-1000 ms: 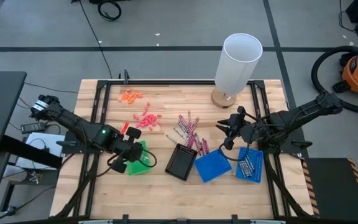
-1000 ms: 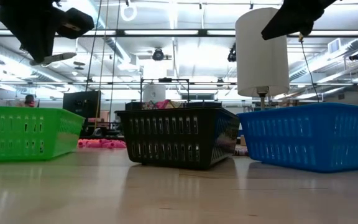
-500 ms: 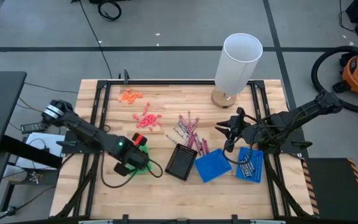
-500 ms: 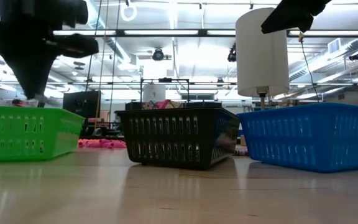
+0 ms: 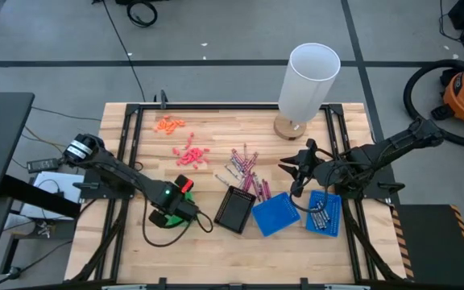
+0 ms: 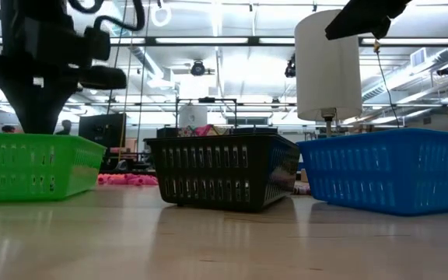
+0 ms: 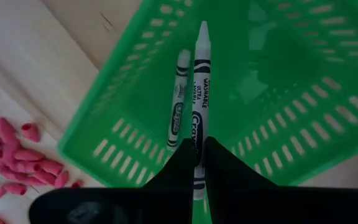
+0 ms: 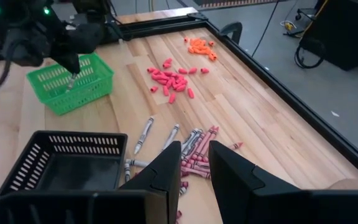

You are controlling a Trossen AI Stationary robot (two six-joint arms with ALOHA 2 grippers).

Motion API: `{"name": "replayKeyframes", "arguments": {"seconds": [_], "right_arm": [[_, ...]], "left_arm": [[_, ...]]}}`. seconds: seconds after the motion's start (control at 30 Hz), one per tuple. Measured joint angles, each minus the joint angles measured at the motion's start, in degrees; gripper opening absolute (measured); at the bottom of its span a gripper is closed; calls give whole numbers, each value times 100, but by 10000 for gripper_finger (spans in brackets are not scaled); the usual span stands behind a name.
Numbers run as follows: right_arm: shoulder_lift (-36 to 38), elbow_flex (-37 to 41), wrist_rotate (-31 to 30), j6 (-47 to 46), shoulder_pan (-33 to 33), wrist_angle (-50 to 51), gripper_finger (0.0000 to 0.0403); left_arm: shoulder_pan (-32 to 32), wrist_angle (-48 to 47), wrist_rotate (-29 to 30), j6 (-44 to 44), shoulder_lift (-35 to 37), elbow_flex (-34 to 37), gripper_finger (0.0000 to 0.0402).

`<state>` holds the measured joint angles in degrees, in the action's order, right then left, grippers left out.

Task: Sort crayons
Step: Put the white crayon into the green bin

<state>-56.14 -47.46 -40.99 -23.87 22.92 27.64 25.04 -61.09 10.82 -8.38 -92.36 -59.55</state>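
Left wrist view shows the left tool [image 7: 197, 163] pinched tight on a grey crayon [image 7: 198, 99], its tip pointing down into the green tray [image 7: 110, 134]. A second grey crayon [image 7: 178, 99] lies on the tray's floor just beside the held one. Past the tray's rim, a scatter of pink stubby bits [image 7: 23, 158] sits on the desk [image 7: 48, 56].

From above, the left tool [image 5: 173, 216] hangs right over the green tray, which it mostly covers. Next along the desk come a black tray [image 5: 234, 209], a blue tray [image 5: 275, 215] and a second blue tray [image 5: 324, 212] with grey sticks in it. The loose pile of crayons [image 5: 245, 169], pink and grey mixed, lies just behind the black tray. Orange bits [image 5: 168, 124] lie near the far left corner, and a white cylinder [image 5: 308, 80] stands at the back.

The right tool [image 5: 302, 167] waits above the desk near the blue trays, its fingers [image 8: 166, 171] a narrow gap apart, holding nothing.
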Motion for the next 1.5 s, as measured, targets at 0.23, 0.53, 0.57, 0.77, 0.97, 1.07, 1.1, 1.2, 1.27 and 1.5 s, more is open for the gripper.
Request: {"name": "replayKeyframes", "arguments": {"seconds": [0.23,0.53,0.57,0.77,0.97,1.07,1.1,1.2,1.27,1.5], "right_arm": [[0,0,13,13,0,-25,92],[0,0,59,117,2,-151,92],[0,0,60,119,2,-151,92],[0,0,61,156,2,-149,92],[0,0,59,167,0,-149,92],[0,0,59,200,0,-146,92],[0,0,59,200,0,-149,92],[0,0,59,202,-4,-146,92],[0,0,59,201,-4,-146,92],[0,101,59,341,0,-298,92]], "left_arm": [[-49,-95,-128,-23,-429,0,39],[-49,-111,-128,39,-524,0,89],[-49,-112,-128,79,-524,0,97],[-49,-312,-128,187,-524,-32,135],[-49,-1020,255,381,-522,-312,139],[-44,-1312,624,410,-498,-537,139],[-44,-1358,716,408,-475,-600,139],[-82,-1343,1010,221,-457,-754,139],[-106,-1356,1178,82,-457,-812,139],[-399,-1066,2190,-380,-459,-822,139]]}}
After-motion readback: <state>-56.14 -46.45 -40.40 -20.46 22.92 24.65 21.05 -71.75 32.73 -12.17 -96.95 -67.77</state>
